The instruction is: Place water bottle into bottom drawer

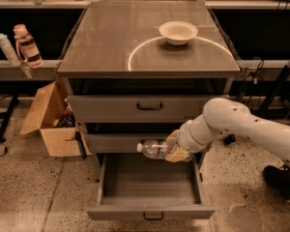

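Nearest to us, the bottom drawer (146, 185) is standing pulled fully out of the grey cabinet (222, 88), and we are seeing its ridged grey floor bare and its small dark handle (153, 217) on the front panel. Just above the drawer's rear part, the gripper (173, 149) is hanging at the end of a white arm (241, 129) that is reaching in from the right. Its tan fingers (178, 154) are pinching the base end of the water bottle (152, 149). The bottle is lying roughly level in the air, with its white cap pointing left. It is over the open drawer and not touching the drawer floor, and it is passing in front of the closed middle drawer (116, 142).

Above that, the top drawer (111, 109) is sitting closed, showing a dark handle at its centre. On the cabinet's flat top, a pale bowl (178, 32) is resting toward the far right, inside a thin white arc (135, 57) marked on the surface.

To the left of the cabinet, an open cardboard box (48, 124) is standing on the speckled floor (34, 192). Farther back on the left, a pinkish dark-banded bottle (28, 46) and a white tube-like bottle (6, 49) are leaning beside each other on a rail (38, 70).
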`<state>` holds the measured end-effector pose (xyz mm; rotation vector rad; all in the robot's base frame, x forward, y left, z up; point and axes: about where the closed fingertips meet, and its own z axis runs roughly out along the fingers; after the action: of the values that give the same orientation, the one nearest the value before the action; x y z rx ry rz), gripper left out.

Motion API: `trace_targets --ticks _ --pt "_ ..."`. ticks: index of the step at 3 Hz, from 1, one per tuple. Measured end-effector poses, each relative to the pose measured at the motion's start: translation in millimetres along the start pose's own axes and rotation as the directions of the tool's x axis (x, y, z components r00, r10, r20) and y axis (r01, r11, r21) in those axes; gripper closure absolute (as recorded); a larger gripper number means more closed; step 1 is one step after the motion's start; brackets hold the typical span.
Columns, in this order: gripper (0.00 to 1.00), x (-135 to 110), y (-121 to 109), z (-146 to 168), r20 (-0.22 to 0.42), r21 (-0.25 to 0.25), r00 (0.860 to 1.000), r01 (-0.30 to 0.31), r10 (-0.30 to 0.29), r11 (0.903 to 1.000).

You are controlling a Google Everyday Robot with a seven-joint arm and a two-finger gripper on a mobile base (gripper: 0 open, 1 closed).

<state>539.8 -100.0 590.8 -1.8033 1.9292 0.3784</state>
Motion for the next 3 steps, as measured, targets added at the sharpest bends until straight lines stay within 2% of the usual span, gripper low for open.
trace_targets --ticks 1,3 --pt "1.00 24.8 14.9 41.5 0.032 -0.019 0.998 -0.056 0.056 0.9983" --pt "1.00 70.8 54.3 115.9 0.039 -0.024 0.988 -0.146 0.147 0.9889"
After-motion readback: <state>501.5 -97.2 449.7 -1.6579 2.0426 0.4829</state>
